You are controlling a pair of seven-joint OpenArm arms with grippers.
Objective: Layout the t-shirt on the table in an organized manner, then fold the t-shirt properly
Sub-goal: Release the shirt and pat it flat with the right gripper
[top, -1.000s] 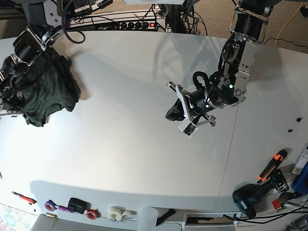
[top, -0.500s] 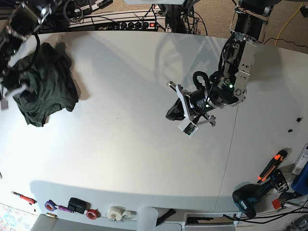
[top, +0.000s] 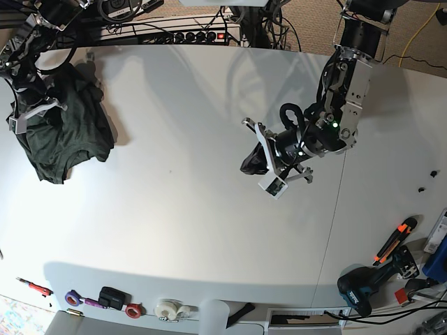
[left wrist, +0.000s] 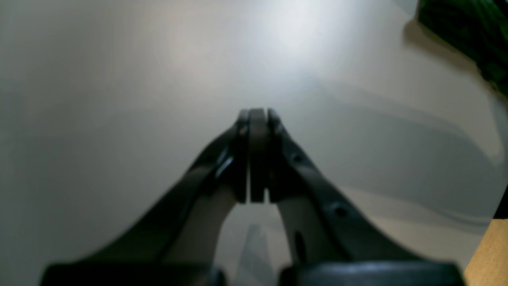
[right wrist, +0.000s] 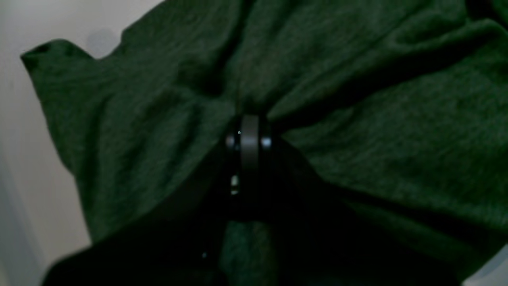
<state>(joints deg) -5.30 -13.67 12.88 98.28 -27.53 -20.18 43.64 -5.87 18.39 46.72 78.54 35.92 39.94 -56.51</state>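
The dark green t-shirt (top: 70,136) lies crumpled in a heap at the far left of the white table (top: 174,209). My right gripper (top: 33,110) is at the heap's left part. In the right wrist view it (right wrist: 249,133) is shut and empty above the t-shirt (right wrist: 377,131), which fills nearly the whole frame. My left gripper (top: 251,164) hovers over bare table near the middle, far from the shirt. In the left wrist view it (left wrist: 256,119) is shut and empty, with an edge of the t-shirt (left wrist: 468,31) in the top right corner.
Tape rolls (top: 167,308) and small tools (top: 110,297) lie along the front edge. A drill (top: 363,286) and an orange-handled cutter (top: 395,239) lie at the front right. A power strip (top: 199,35) and cables run behind the back edge. A thin seam (top: 335,216) crosses the table.
My right arm has swung over the shirt heap and now hovers, shut and empty, above its left part; the cloth has shifted slightly. My left arm has not moved.
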